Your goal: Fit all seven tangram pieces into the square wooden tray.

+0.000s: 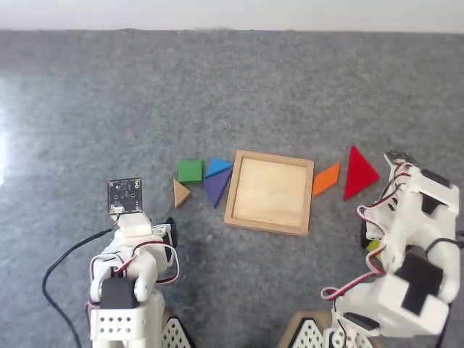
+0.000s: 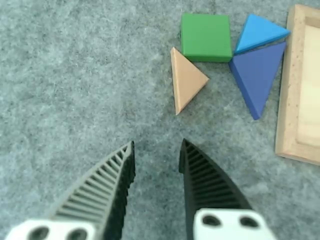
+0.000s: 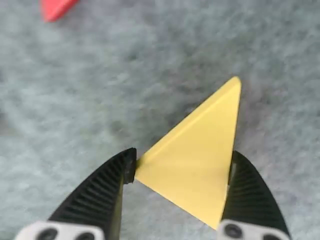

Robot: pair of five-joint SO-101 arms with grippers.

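The right gripper (image 3: 182, 160) has its jaws clenched on the large flat yellow wooden triangle (image 3: 200, 160), one pad at a corner and the other along a straight edge. The left gripper (image 2: 157, 145) has its jaws released, holding nothing.

The square pale wooden tray (image 1: 233, 192) is the landmark, and every piece in sight lies outside it. The yellow triangle is on the right arm's side of the tray, nearer the robot than the tray. The large red triangle (image 1: 357, 174) also lies on that side, apart from the tray's rim. The indigo medium triangle (image 1: 217, 186) lies just beside the tray's rim on the left arm's side. The orange parallelogram (image 1: 326, 178) nearly touches the rim on the red triangle's side. The small blue triangle (image 1: 217, 167) lies against the indigo one, and the green square and the small tan triangle (image 1: 180, 193) cluster beyond them, farther from the tray.

These pieces look stiff, light and smooth-faced, so they will likely twist if pinched at a corner. A hold across two flat edges near the middle would probably carry more steadily. The corner contact on the yellow triangle may let it pivot.
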